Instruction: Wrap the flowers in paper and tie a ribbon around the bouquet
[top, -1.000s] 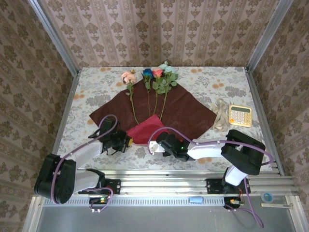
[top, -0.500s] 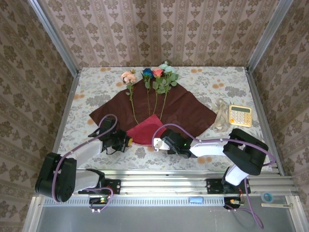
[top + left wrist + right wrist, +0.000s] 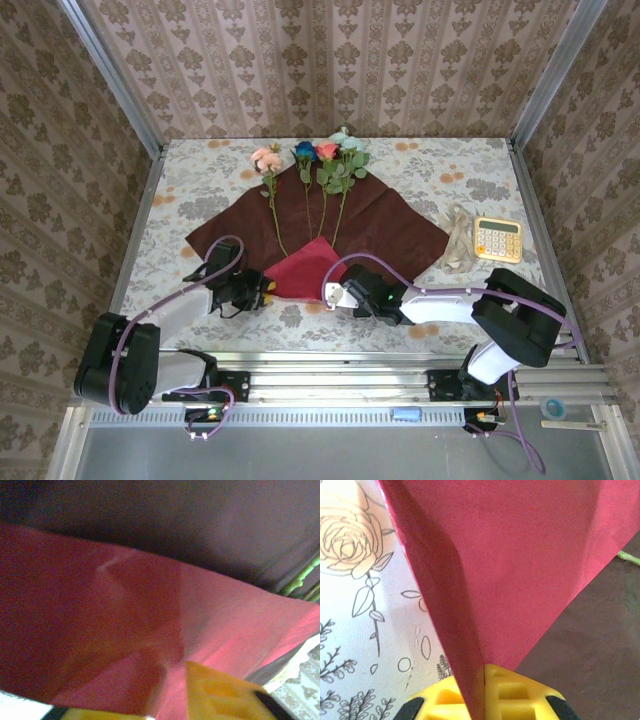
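Inspector: Paper (image 3: pixel 390 235) first. Where is it laid?

Operator: It is spread flat across the middle of the flowered tablecloth (image 3: pixel 190 190), a wide dark red sheet. Its near corner is folded up and back, so that a brighter red face is shown.

Inspector: And the flowers (image 3: pixel 330 168)?

Operator: They are laid on the sheet, heads at its far edge with the pink one set off to the left, stems fanned down to the folded corner.

Inspector: How is the right gripper (image 3: pixel 332 293) set?

Operator: It is clenched on the paper. In the right wrist view the edge of the folded corner is seen pinched between the two yellow fingers (image 3: pixel 515 692).

Inspector: And the left gripper (image 3: pixel 263 291)?

Operator: It is placed low on the cloth at the left side of the folded corner. In the left wrist view the red fold is seen close above a yellow finger (image 3: pixel 220 695), but whether the sheet is gripped or released cannot be told.

Inspector: Ribbon (image 3: pixel 456 243)?

Operator: It is seen in a loose heap at the sheet's right corner, just beside a calculator (image 3: pixel 497 238), well apart from both grippers.
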Controlling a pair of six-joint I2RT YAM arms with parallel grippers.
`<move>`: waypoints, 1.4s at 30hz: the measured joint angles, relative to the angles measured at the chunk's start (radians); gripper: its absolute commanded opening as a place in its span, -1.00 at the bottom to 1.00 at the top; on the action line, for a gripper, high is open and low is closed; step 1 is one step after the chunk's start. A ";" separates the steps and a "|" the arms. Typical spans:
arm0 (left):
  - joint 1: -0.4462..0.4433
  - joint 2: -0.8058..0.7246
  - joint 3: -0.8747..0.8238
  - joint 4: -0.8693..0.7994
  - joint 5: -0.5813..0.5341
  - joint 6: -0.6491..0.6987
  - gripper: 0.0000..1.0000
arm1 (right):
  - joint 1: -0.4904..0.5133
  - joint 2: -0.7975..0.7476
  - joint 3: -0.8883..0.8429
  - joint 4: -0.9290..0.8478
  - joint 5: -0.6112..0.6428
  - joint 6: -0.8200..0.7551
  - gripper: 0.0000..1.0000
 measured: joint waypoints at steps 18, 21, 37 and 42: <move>-0.206 0.052 -0.020 0.191 -0.049 -0.115 -1.00 | -0.063 -0.009 0.021 -0.083 -0.119 0.058 -1.00; -0.180 0.048 -0.020 0.170 -0.046 -0.078 -0.55 | -0.069 -0.013 0.024 -0.080 -0.139 0.061 -1.00; 0.063 -0.029 -0.072 0.124 -0.066 0.159 -0.96 | -0.084 -0.028 0.037 -0.100 -0.179 0.069 -1.00; 0.106 -0.108 -0.074 0.090 -0.071 0.206 -0.25 | -0.087 -0.028 0.043 -0.108 -0.187 0.069 -1.00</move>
